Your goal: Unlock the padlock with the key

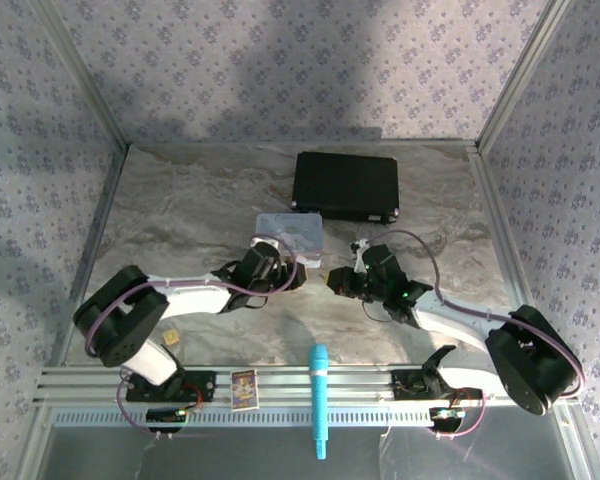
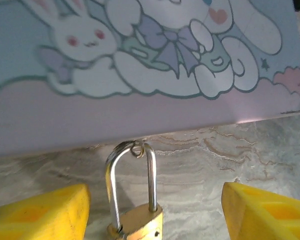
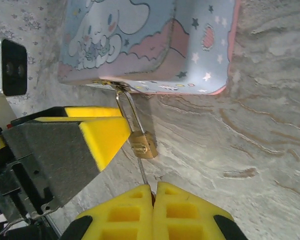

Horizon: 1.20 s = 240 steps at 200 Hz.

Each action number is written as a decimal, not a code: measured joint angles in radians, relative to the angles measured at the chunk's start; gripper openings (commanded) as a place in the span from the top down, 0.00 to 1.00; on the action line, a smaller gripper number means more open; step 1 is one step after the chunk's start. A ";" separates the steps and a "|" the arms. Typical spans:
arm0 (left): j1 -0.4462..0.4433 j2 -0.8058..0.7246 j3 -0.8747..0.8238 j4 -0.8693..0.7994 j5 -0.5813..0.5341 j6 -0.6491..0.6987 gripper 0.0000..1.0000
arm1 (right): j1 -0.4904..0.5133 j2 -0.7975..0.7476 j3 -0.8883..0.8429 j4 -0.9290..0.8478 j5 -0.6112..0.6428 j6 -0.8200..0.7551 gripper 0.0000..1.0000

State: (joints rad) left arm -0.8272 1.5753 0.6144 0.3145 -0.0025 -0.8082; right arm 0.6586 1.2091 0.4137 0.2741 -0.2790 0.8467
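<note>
**Near edge.** A blue pen-shaped object (image 1: 320, 398) and a small printed card (image 1: 243, 388) lie on the ribbed rail (image 1: 100, 385) between the arm bases.

**Mid-table.**
- The right gripper (image 3: 152, 200) is fully closed. Its yellow pads are pressed together on the key (image 3: 142, 172), whose thin blade runs from the pads to the underside of the padlock (image 3: 142, 145).
- The left gripper (image 2: 156, 212) stands partly open and holds nothing. One yellow finger (image 2: 40, 215) stands on each side of the padlock body. The left wrist view shows a gap on both sides.
- The padlock lies on the marble-patterned table (image 1: 180, 210). Its shackle passes through a small ring at the near edge of the pastel cartoon tin (image 2: 140, 65).

**Far side.** A closed black case (image 1: 345, 187) sits just beyond the tin.
</note>
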 measured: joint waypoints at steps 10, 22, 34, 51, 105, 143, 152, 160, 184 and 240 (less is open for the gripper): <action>-0.003 0.019 0.000 0.013 -0.006 0.001 0.34 | 0.000 -0.002 -0.004 -0.002 0.002 0.000 1.00; -0.005 0.035 0.000 0.025 -0.015 0.002 0.40 | 0.000 -0.002 -0.008 -0.005 0.004 0.000 1.00; -0.007 0.038 0.001 0.027 -0.029 0.005 0.47 | 0.000 -0.002 -0.008 -0.007 0.005 0.000 1.00; -0.017 0.040 0.008 0.018 -0.070 0.003 0.53 | 0.000 -0.001 -0.008 -0.006 0.007 0.000 1.00; -0.045 0.058 0.014 0.002 -0.137 -0.018 0.68 | 0.007 0.108 -0.013 0.084 -0.002 0.027 1.00; -0.047 0.063 0.014 0.014 -0.156 -0.047 0.77 | 0.025 0.197 -0.027 0.175 -0.009 0.071 1.00; -0.049 0.063 0.014 0.020 -0.156 -0.052 0.77 | 0.031 0.214 -0.027 0.195 -0.012 0.081 1.00; -0.050 0.063 0.014 0.023 -0.158 -0.057 0.80 | 0.037 0.228 -0.027 0.212 -0.014 0.089 1.00; -0.053 0.061 0.014 0.029 -0.165 -0.092 0.88 | 0.042 0.262 -0.037 0.285 -0.031 0.127 1.00; -0.055 0.023 -0.019 0.060 -0.171 -0.265 0.97 | 0.010 0.484 -0.082 0.621 -0.140 0.342 1.00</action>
State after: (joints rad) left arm -0.8825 1.5982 0.5953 0.3740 -0.1730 -1.0729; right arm 0.6689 1.6932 0.3313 0.8951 -0.4194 1.1885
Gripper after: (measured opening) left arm 0.094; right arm 0.051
